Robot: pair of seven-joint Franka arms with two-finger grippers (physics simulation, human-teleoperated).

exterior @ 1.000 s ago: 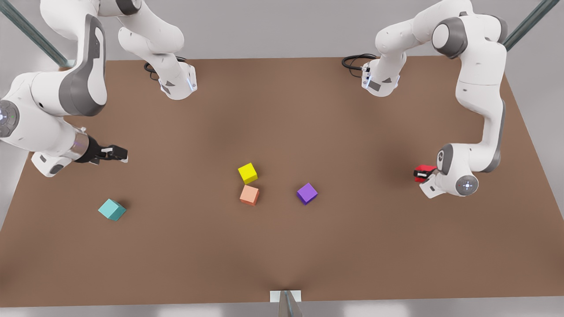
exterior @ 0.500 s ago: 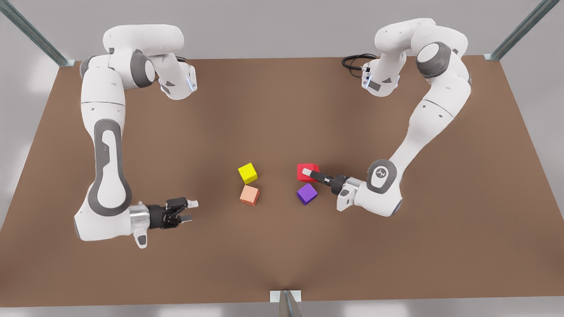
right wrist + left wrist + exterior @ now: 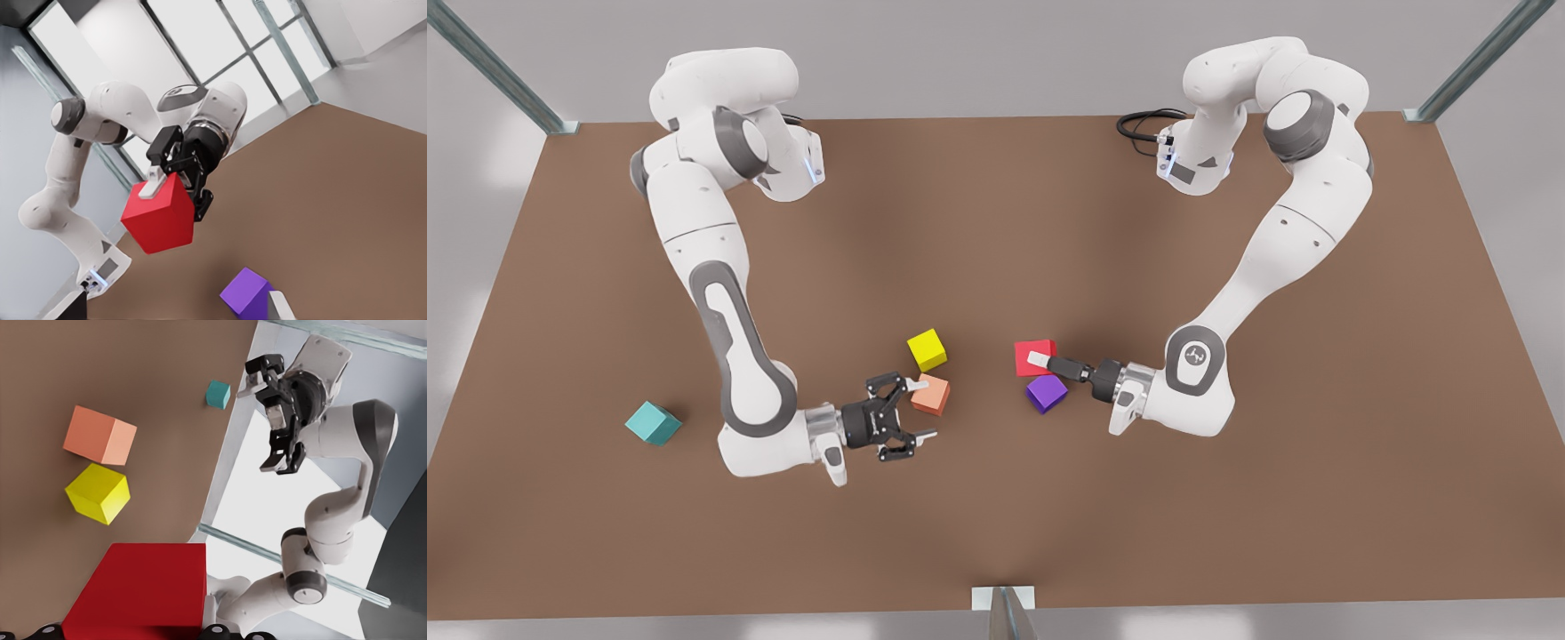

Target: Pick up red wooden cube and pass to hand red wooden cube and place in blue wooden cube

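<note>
Red wooden cube (image 3: 1034, 357) hung clamped in the left gripper (image 3: 1040, 360), offered toward the spread-fingered right gripper (image 3: 916, 411) (handover pending).

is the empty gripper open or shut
Open. In the front view the right gripper has its fingers spread wide near the orange cube, nothing between them.

Brown worktop (image 3: 996, 222) underneath it all, and four cubes are sitting on it. Teal cube (image 3: 652, 423) alone, well out toward the front view's left. Yellow cube (image 3: 927, 349) mid-table with the salmon cube (image 3: 933, 396) just beside it. Purple cube (image 3: 1046, 393) lies toward the front view's right of that pair.
</note>
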